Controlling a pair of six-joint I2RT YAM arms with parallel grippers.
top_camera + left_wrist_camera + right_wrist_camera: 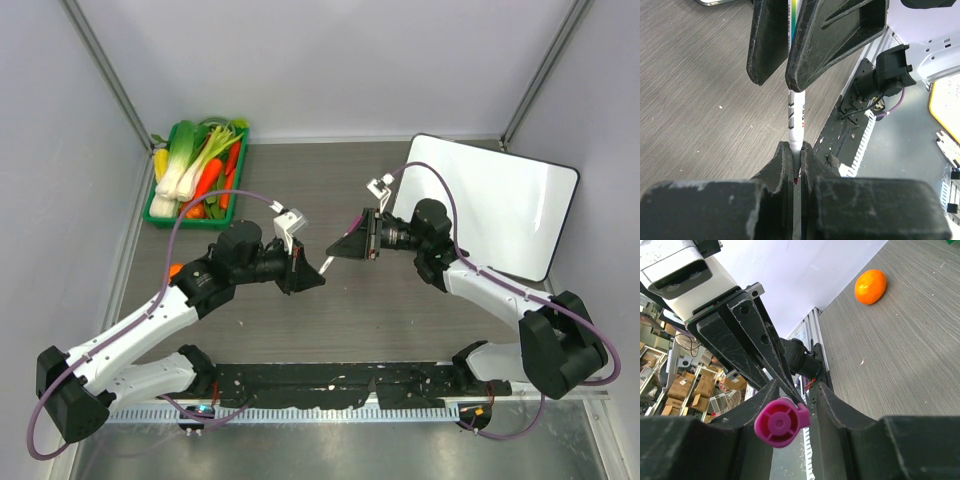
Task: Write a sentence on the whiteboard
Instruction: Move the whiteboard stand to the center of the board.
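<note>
Top external view: the large flat white whiteboard with rounded corners and a thin black rim lies flat at the right rear of the grey wood-grain surface. It sits behind the right arm, whose upper joints overlap its near-left edge. No sentence can be made out on it.

Well apart from it, above the middle of the surface, the 2 hands meet nose to nose around a slim white-barrelled marker. The left hand is clamped tight on 1 end of the marker, which the left wrist view shows plainly. The right hand has its fingers close on either side of the barrel near the other end. There a round magenta end piece, probably the cap, points towards the right wrist camera. Those fingers do not yet press the barrel.

The whiteboard looks stiff, thin and light, with a smooth glossy face. It would likely skate under sideways strokes, so pen pressure should be light and mostly downward. If it needs steadying, the rim at a free corner is the place to hold, not the writing face.

The marker looks light, hard and slick. Gripped at its very end it could pivot, so a mid-barrel hold suits writing better. The end piece, if it is a cap, must come off first.
</note>
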